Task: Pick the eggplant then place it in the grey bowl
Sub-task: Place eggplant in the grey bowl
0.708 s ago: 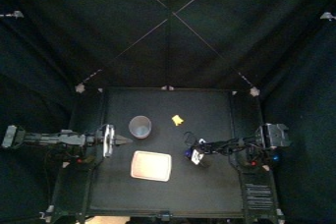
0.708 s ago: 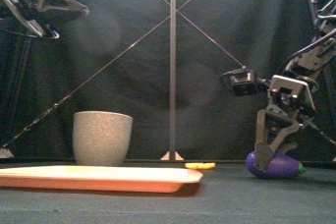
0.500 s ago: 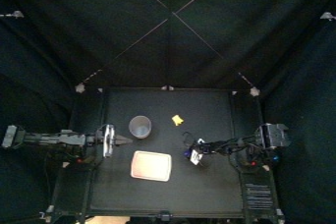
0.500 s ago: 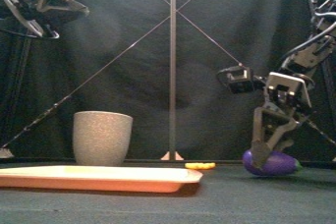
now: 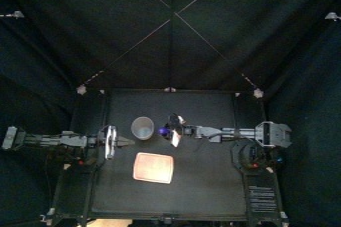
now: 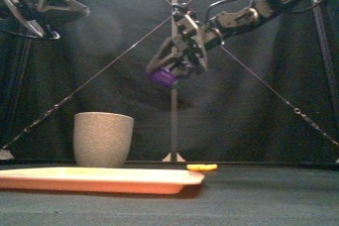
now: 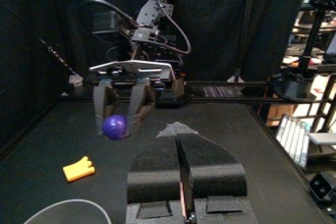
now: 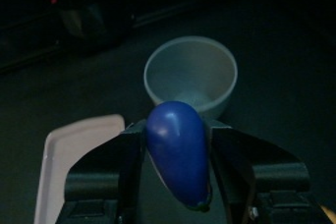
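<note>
**Eggplant held high in the right gripper, near the grey cup**

The black table (image 5: pixel 213 186) carries three things, and a fourth hangs above it. The right arm (image 5: pixel 226 131) reaches level from the right side to about the table's middle. In the front view it slopes down from the upper right, with the wrist bent downward. Its right gripper (image 6: pixel 172 63) is clamped on the purple eggplant (image 6: pixel 162 74), one jaw on each side. The eggplant hangs well clear of the table.

The left arm (image 5: pixel 54 140) is held high over the table's left side. The left gripper (image 7: pixel 180 138) has its jaws pressed together with nothing between them.

The flat pink tray (image 6: pixel 93 179) lies at the front left. Behind it stands the tall grey speckled cup (image 6: pixel 103 139), upright. From above, the eggplant sits just right of the cup's rim, not over the opening. A small yellow toy (image 6: pixel 201 168) lies on the table near the middle, right of the cup.
</note>
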Controlling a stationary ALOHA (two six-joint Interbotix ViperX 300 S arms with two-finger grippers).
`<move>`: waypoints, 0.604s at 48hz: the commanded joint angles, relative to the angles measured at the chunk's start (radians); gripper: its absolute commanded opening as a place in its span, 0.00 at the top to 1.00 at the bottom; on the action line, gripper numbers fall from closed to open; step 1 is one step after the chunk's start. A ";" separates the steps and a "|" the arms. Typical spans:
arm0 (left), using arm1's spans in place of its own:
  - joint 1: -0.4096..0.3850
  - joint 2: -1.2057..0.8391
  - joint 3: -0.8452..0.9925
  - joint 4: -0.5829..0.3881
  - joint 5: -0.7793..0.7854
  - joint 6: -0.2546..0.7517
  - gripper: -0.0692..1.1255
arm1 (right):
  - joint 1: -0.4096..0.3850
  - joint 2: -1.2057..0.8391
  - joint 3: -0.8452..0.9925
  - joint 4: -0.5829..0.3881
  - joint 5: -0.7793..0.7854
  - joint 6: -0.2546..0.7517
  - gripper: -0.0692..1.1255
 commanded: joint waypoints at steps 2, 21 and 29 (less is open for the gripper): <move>0.000 0.006 -0.012 0.000 -0.005 0.000 0.96 | -0.017 0.061 -0.132 -0.017 -0.067 -0.002 0.55; 0.000 0.005 -0.008 0.000 -0.005 0.000 0.96 | -0.026 0.324 -0.393 -0.075 -0.126 0.005 0.48; 0.000 0.005 -0.005 0.000 -0.003 0.002 0.96 | -0.026 0.321 -0.385 -0.074 -0.124 0.005 0.29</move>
